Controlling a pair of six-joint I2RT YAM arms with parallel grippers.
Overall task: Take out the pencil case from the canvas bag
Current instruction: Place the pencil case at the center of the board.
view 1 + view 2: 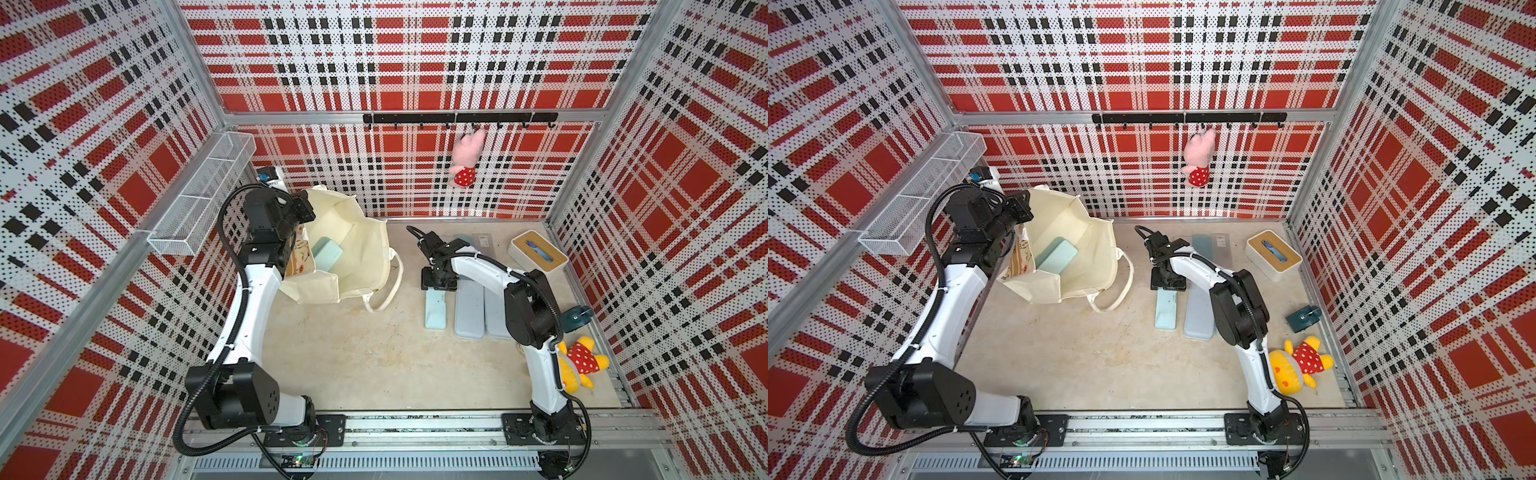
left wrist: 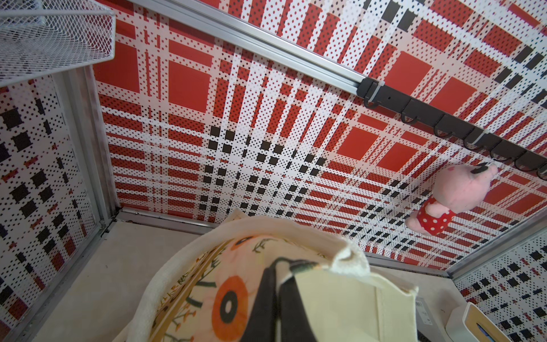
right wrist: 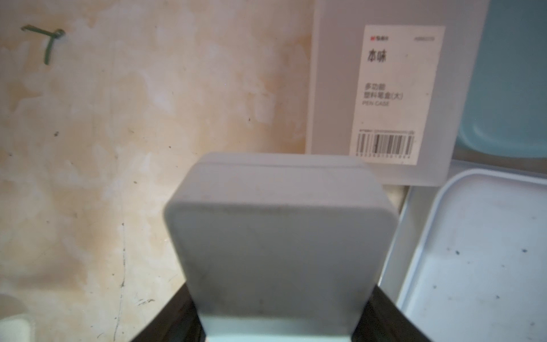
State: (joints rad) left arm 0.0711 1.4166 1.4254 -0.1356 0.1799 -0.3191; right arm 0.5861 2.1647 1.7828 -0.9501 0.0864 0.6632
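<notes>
The cream canvas bag (image 1: 365,257) (image 1: 1088,249) stands open at the back left, one white handle trailing on the table. A mint pencil case (image 1: 328,254) (image 1: 1056,257) leans inside it. My left gripper (image 1: 301,226) (image 2: 279,268) is shut on the bag's left rim (image 2: 355,296), next to the flower print. To the right of the bag, my right gripper (image 1: 437,286) (image 3: 278,325) is shut on the far end of a second pale blue pencil case (image 1: 435,309) (image 1: 1166,309) (image 3: 281,237), low on the table. I cannot tell whether it rests on the surface.
Two grey-blue cases (image 1: 469,311) lie beside the held one, and a clear labelled case (image 3: 384,88) lies beyond it. A white box with wooden lid (image 1: 537,250), a teal object (image 1: 575,318) and a yellow plush (image 1: 582,361) line the right side. A wire basket (image 1: 203,195) hangs on the left wall.
</notes>
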